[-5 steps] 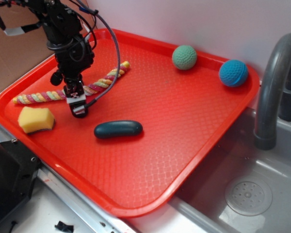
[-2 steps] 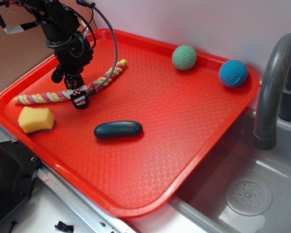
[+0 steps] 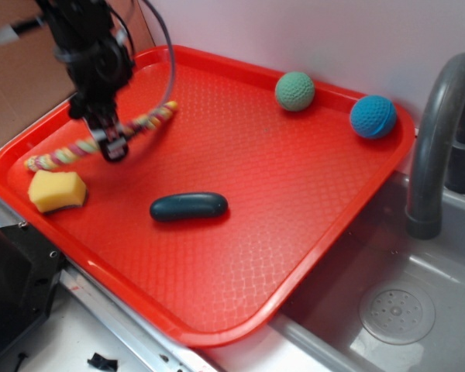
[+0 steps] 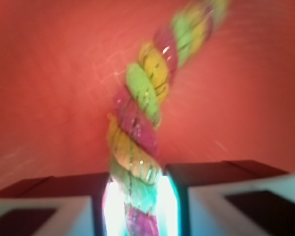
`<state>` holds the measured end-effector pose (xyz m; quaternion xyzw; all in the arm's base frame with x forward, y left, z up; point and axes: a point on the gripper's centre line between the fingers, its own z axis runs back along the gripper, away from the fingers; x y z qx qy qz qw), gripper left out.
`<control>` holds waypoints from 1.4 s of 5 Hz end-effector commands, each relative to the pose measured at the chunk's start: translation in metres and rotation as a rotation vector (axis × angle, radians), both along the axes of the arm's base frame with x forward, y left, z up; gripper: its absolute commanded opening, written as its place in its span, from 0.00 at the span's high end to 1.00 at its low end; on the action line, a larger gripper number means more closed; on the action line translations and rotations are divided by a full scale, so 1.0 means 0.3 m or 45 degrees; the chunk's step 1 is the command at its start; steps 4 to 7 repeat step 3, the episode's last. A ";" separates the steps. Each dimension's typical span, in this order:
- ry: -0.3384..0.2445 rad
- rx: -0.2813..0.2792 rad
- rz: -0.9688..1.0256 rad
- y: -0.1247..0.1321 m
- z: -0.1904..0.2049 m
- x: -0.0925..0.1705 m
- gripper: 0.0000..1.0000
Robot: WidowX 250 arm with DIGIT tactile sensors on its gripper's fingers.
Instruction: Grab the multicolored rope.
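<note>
Clamped across the multicolored rope [image 3: 101, 138] near its middle, my hand [image 3: 113, 146] holds it at the far left of the red tray [image 3: 294, 194], the rope's long axis running from near-left up to far-right, its left end trailing toward the yellow sponge [image 3: 57, 191].

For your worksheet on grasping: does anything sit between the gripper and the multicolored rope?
No. The gripper is closed on the multicolored rope, which runs between its fingers in the wrist view. The sponge lies apart, nearer the tray edge.
</note>
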<state>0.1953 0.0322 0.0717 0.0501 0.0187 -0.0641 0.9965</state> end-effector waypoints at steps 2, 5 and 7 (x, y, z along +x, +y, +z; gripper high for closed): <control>-0.186 -0.037 0.667 -0.023 0.468 -0.010 1.00; -0.227 -0.156 0.867 -0.033 0.514 -0.044 1.00; -0.227 -0.156 0.867 -0.033 0.514 -0.044 1.00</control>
